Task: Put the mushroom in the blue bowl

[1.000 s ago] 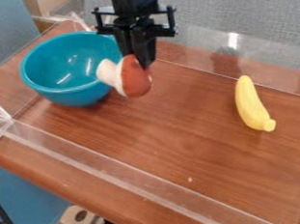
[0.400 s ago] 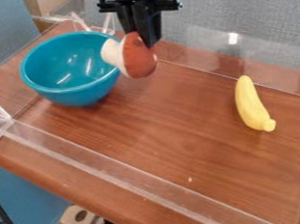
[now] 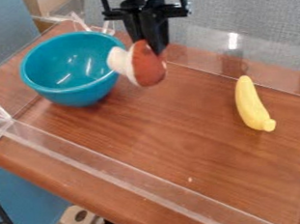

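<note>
Mushroom [image 3: 142, 64] hangs clear of the counter [image 3: 167, 132], pinched in the black claw [image 3: 147, 48], whose jaws are nearly shut on it. It is held tilted, with the cream stem pointing toward the blue bowl [image 3: 70, 69] and the reddish-brown cap facing the open counter. It sits just beside the bowl's near rim, off to the right of it from where I stand, not yet over the hollow. Judgement: it is carried high so that it can pass over the deep wall of the bowl without knocking it, and the narrow grip suits so small a piece. The bowl stands upright at the far left corner, its glossy inside bare, ready to receive. The banana [image 3: 253, 105] lies flat well apart on the right, out of the way of the carry. Count: one mushroom, one bowl, one banana, one claw. A low clear wall [image 3: 117, 150] rims the counter.
</note>
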Available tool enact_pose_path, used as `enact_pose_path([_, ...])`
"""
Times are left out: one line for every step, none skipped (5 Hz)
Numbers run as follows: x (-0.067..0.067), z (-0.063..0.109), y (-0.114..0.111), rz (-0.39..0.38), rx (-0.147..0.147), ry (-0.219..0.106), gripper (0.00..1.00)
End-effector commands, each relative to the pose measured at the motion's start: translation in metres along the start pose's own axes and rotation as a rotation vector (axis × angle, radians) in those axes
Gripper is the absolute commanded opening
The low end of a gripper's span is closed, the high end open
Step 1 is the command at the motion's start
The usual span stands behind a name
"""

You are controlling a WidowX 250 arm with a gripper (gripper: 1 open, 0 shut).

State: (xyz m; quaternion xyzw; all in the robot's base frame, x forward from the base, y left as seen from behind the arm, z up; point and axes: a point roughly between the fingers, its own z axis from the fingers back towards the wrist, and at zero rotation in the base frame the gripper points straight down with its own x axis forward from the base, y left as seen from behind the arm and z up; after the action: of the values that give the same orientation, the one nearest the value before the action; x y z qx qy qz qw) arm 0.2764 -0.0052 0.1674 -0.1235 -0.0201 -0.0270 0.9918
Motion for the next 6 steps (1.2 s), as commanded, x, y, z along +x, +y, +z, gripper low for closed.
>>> enact_pose_path([-0.004,0.018,0.003,-0.001,0.002,-0.062,0.0])
enact_pose_path([-0.008,0.019,0.011,0.003,-0.006,-0.067,0.0])
enact_pose_path([-0.002,0.022,0.022,0.078,0.0,-0.085,0.0])
enact_pose_path([0.004,0.024,0.035,0.154,0.007,-0.103,0.0])
enact_pose_path([0.011,0.026,0.047,0.23,0.013,-0.117,0.0])
enact_pose_path([0.008,0.027,0.058,0.231,0.012,-0.111,0.0])
